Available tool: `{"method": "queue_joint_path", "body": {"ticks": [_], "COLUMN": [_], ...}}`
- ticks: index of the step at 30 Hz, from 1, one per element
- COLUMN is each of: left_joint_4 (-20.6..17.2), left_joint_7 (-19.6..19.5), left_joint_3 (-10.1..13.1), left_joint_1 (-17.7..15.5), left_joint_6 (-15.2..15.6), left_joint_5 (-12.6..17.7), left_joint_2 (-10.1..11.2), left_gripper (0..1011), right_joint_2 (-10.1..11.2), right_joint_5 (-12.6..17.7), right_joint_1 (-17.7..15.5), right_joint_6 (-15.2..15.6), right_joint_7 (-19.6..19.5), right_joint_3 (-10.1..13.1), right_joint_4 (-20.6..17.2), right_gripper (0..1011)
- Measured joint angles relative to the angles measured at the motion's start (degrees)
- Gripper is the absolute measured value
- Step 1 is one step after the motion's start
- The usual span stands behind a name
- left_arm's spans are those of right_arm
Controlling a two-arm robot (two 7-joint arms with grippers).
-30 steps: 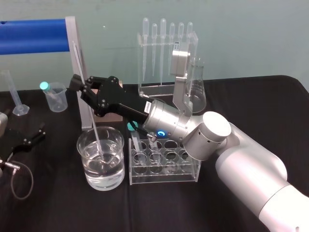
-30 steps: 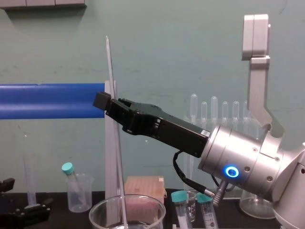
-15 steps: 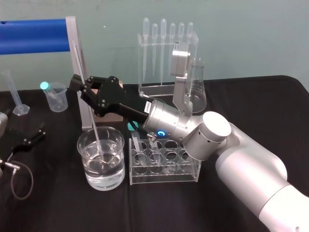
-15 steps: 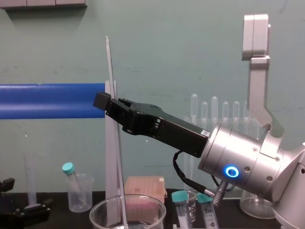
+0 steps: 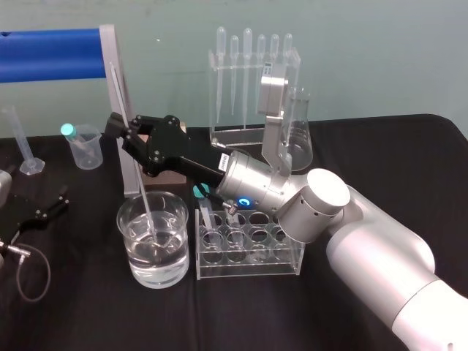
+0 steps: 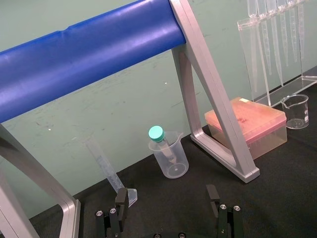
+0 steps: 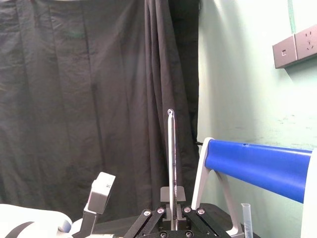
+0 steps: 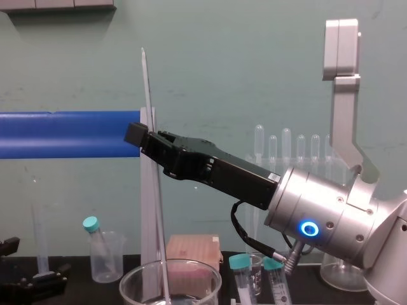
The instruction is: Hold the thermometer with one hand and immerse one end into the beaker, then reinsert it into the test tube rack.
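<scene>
A: Right gripper (image 5: 121, 129), position?

B: Long black gripper on a fat silver wrist with a lit blue ring. It reaches from the 4 o'clock side toward 10 o'clock, above the large clear glass beaker (image 5: 180, 257). The fingers are pinched on the long thin clear glass thermometer (image 5: 115, 84), roughly a third of the way down from its top.

A: Thermometer attitude?

B: Near upright, with the top tipped slightly toward 11 o'clock in the head view. The lower end is down inside the beaker, in the clear liquid. In the chest view the rod (image 8: 146, 89) rises well above the gripper (image 8: 144, 136) and drops past the beaker rim (image 8: 130, 277). The right wrist view has the rod (image 7: 171, 158) standing straight up from between the closed pads.

A: Rack?

B: The clear acrylic test tube rack (image 5: 248, 270) sits just beside the beaker at its 3 o'clock. Teal-capped tubes (image 5: 200, 192) stand in its back row. The thermometer is apart from the rack.

A: Left gripper (image 5: 50, 205)?

B: Parked above the black tablecloth (image 5: 395, 146) at 9 o'clock from the beaker. The left wrist view shows its fingers (image 6: 121, 198) spread, holding nothing.

A: Surroundings?

B: A small cloudy plastic beaker (image 5: 86, 148) holding a teal-capped tube sits at 10 o'clock from the glass beaker. A blue horizontal bar (image 5: 47, 53) on a silver frame is behind it. A pipette stand (image 5: 252, 80) and a conical flask (image 5: 297, 135) are at 12 o'clock from the rack.
</scene>
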Motion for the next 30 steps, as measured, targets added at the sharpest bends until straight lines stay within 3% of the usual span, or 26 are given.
{"method": "queue_joint_path", "body": {"ticks": [30], "left_joint_4": [0.0], "left_joint_7": [0.0], "left_joint_3": [0.0], "left_joint_1": [0.0], "left_joint_6": [0.0], "left_joint_5": [0.0], "left_joint_2": [0.0], "left_gripper": [1008], "right_joint_2": [0.0], "right_joint_5": [0.0], "right_joint_1": [0.0], "right_joint_6": [0.0], "right_joint_7": [0.0], "right_joint_3": [0.0], "right_joint_4": [0.0], "right_gripper": [56]}}
